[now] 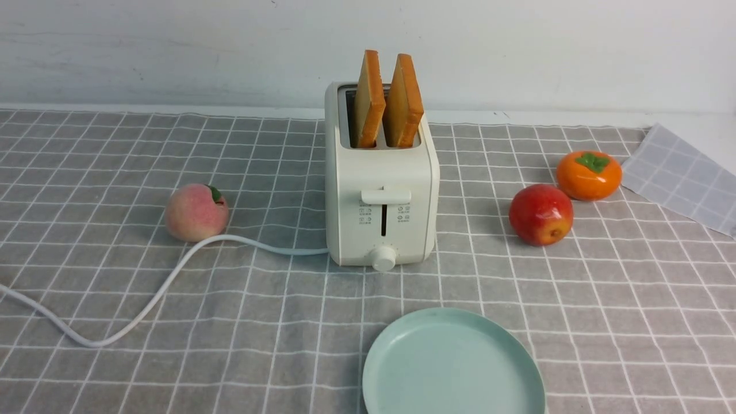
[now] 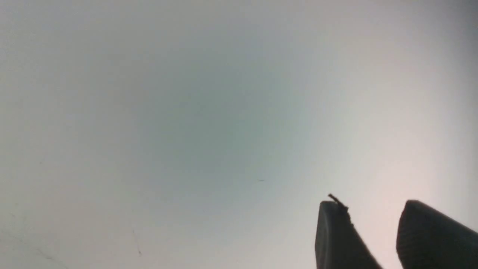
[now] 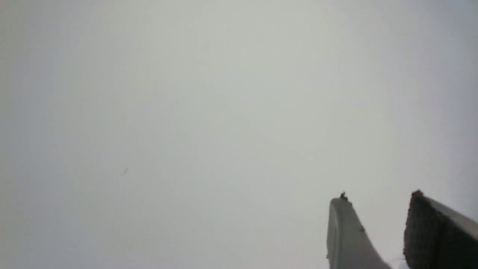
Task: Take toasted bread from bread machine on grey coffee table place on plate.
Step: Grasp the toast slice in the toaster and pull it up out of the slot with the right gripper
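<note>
where the toasted bread [image 1: 368, 98] stands upright in the bread machine [image 1: 379, 201], open desk [image 1: 575, 299] surrounds it; plate [image 1: 454, 368] at its 5 o'clock by the near edge. left tool [image 2: 371, 203] and right tool [image 3: 379, 197], narrowly parted, hold nothing, facing a blank pale surface.

Plain white wall [image 1: 172, 52] in soft, even light
Faint scuffs mark it; a pale strip [image 1: 172, 107] runs along its foot.
</note>
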